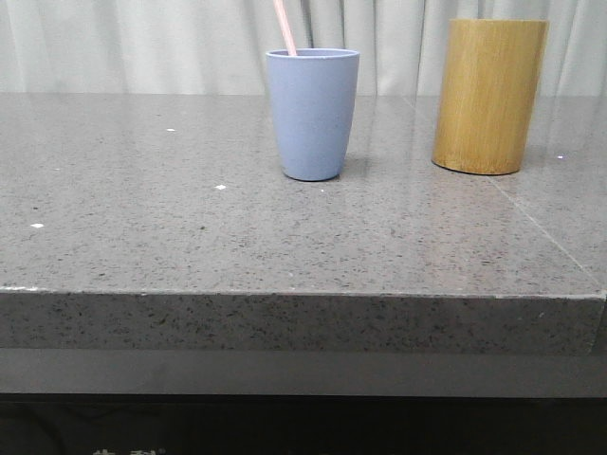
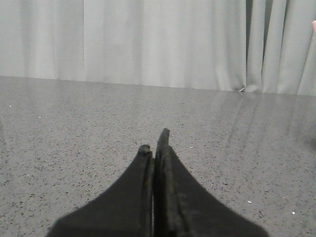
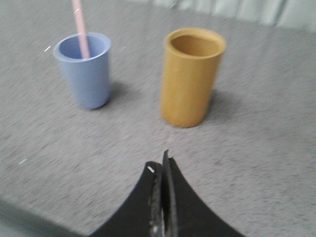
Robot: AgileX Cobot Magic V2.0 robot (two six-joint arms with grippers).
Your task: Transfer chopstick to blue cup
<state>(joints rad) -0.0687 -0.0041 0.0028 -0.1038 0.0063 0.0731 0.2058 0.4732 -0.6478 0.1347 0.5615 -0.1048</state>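
- We see a speckled grey stone table (image 1: 190, 237) before pale pleated curtains (image 1: 142, 43).
- The thin pink chopstick (image 1: 285, 28) leans inside the smooth matte blue cup (image 1: 312, 118); a bamboo cylinder (image 1: 487, 95) stands well apart.
- The left gripper (image 2: 154, 148) and right gripper (image 3: 162, 165) both have their black jaws pressed together, holding nothing.

No readable text, brand, number or sign stands on anything here. At the six o'clock edge of the front view, on the dark panel (image 1: 128, 451) below the grey speckled stone table (image 1: 285, 246), a few pale marks are cut off and illegible.
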